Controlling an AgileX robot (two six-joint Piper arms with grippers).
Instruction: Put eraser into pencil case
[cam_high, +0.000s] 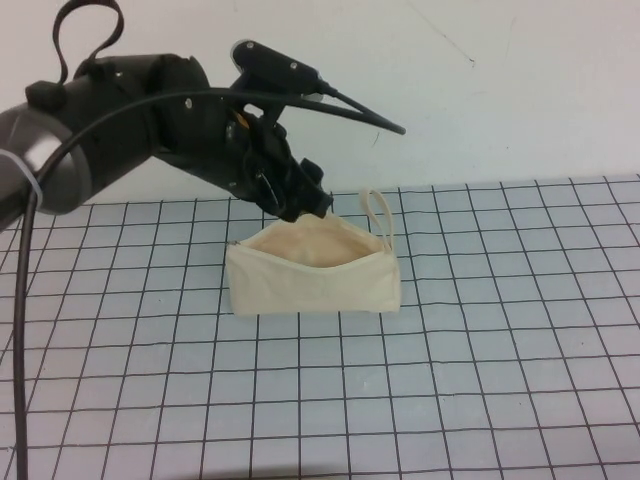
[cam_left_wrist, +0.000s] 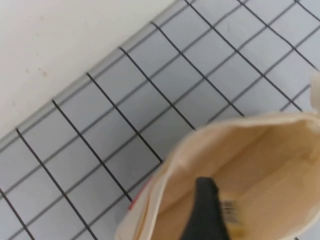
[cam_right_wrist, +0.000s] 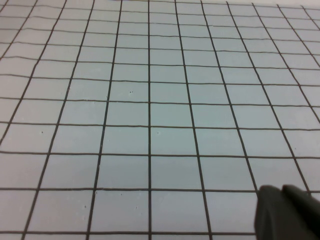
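**Eraser at pouch mouth, grip state unclear**

Step at hand: insertion. L gripper sits at the back rim of the case, tip well above the open top. Case lies mid-table on the grid mat, zip open, loop strap standing at its right end. L wrist view: eraser is inside the mouth, against the peach lining, below a dark finger. Only one finger shows, so can't tell if it's pinched or already loose; grip state unclear.

R gripper: only a dark bit at the frame corner, low over bare mat, not in high view; looks parked. Open/shut: can't tell.

Next move, my read: open L gripper if it's still holding, then move it away w/o snagging fabric or dragging the pouch.

Count: 1 eraser, 1 case, 1 strap, 2 grippers (1 working).
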